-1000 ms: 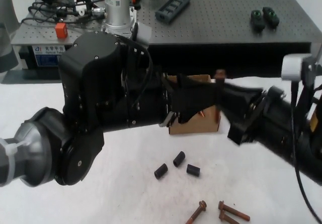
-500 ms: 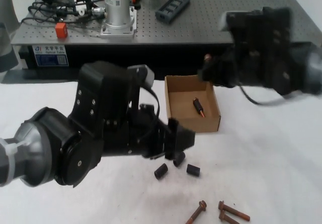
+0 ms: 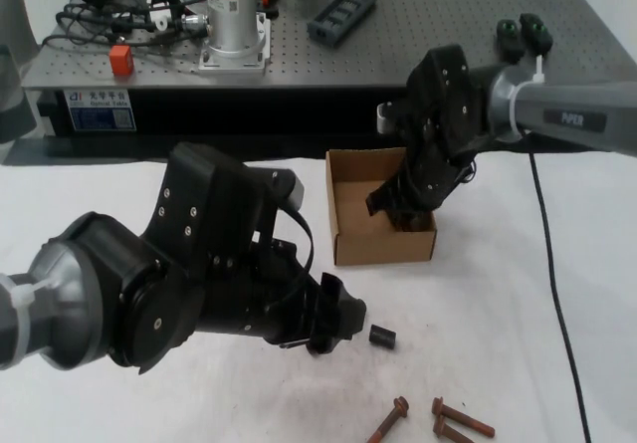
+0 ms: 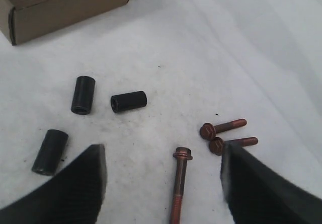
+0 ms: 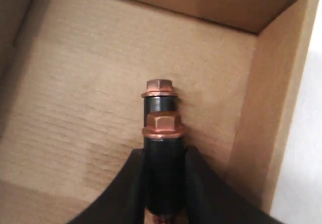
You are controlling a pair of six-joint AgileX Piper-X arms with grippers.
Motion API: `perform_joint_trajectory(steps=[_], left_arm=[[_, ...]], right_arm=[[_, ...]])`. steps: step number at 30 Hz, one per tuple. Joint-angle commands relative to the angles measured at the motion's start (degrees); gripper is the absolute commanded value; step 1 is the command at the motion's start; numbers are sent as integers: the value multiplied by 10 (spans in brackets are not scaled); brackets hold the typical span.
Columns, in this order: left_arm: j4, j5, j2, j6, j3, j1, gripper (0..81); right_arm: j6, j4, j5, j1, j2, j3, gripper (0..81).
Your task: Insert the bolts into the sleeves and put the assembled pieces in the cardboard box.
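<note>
Right gripper (image 5: 164,158): clenched on the sleeve of an assembled piece (image 5: 162,126), bolt head leading, down inside the cardboard box (image 5: 271,83) at mid-table.
Box floor: a second assembled piece (image 5: 158,90) lies just beyond the held one; whether the two touch cannot be told.
Left gripper (image 4: 163,156): released, fingers wide apart, hanging over the loose parts toward the near edge of the table (image 4: 211,48).
Loose parts: three sleeves (image 4: 129,101) and three bolts (image 4: 180,183), all unassembled; two bolts lie side by side, heads close together.
Risk, release: the grip is on the sleeve alone, so the bolt may slide out head-first.
Risk, landing: the held piece may land on the second one and roll.
Risk, box: a finger catching a wall on the way out could drag or tip the light box.
Risk, left side: sleeves lie on their sides and would likely roll if nudged; the paired bolts may come up together.
Writing: a printed plate (image 3: 98,110) on the perforated black board (image 3: 448,35) past the table's far edge, and print on the right arm's link (image 3: 575,120); neither is read off.
</note>
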Motion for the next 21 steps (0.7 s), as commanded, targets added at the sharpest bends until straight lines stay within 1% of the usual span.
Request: perform_joint_trajectory(steps=[1,2,3,4,7,10,12,15,17,21], left_arm=[[3,-9,-4,6,-1,-1,474],[4,-9,-4,6,-1,-1,474],[7,-9,-4,6,-1,-1,474],[7,-9,-4,6,-1,-1,474],[12,-9,-4,6,-1,-1,474],[12,-9,-4,6,-1,-1,474],[12,-9,-4,6,-1,-1,474],[17,-17,-4,6,-1,-1,474],[22,-25,-4,6,-1,-1,474],[40,-45,-4,6,-1,-1,474]], right_arm=[[-10,-2,2,1,-7,-20,358],[-10,2,2,1,-9,-24,403],[-10,4,-4,1,-13,-26,415],[-10,7,-12,1,-24,-26,408],[-10,26,-56,1,-74,-23,345],[-12,43,-106,1,-136,4,285],[-41,65,-130,8,-177,39,268],[-102,130,-125,32,-208,89,270],[-135,168,-122,53,-208,113,270],[-157,161,-57,93,-191,157,270]])
